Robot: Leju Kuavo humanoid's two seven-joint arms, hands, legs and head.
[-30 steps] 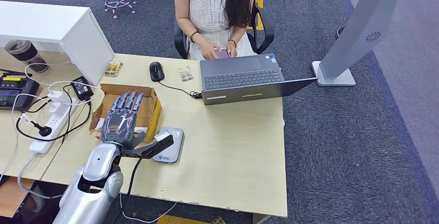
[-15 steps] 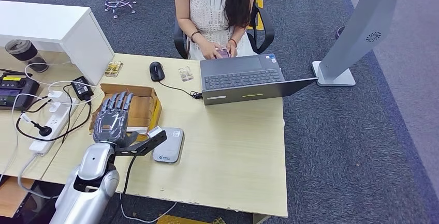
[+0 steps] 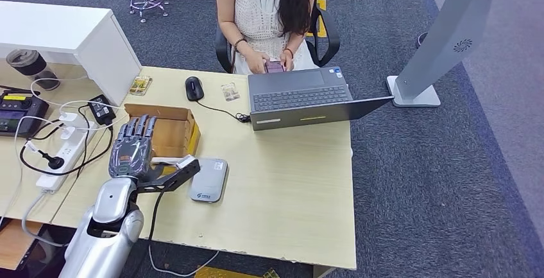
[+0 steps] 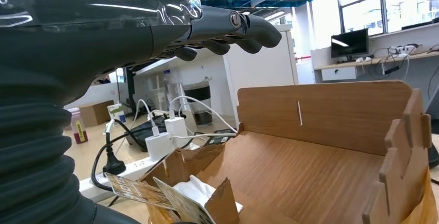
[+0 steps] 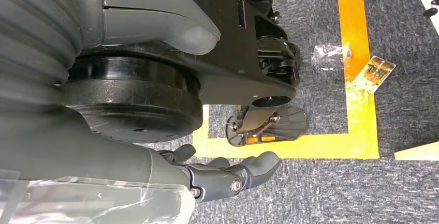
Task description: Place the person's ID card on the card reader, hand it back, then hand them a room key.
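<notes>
Left hand (image 3: 131, 149) farther left of card reader (image 3: 209, 180); apparently empty

Head view: high, facing forward and down over the desk (image 3: 289, 182). Left wrist view: close behind the left robot hand (image 4: 228, 27), sharing the cardboard box (image 3: 170, 133). Right wrist view: faces the floor (image 5: 331, 193).

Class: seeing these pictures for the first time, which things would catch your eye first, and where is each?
The robot's left hand hovers, fingers extended, over an open cardboard box at the desk's near left, beside a grey card reader. Across the desk, a seated person looks at a phone behind an open laptop.
</notes>
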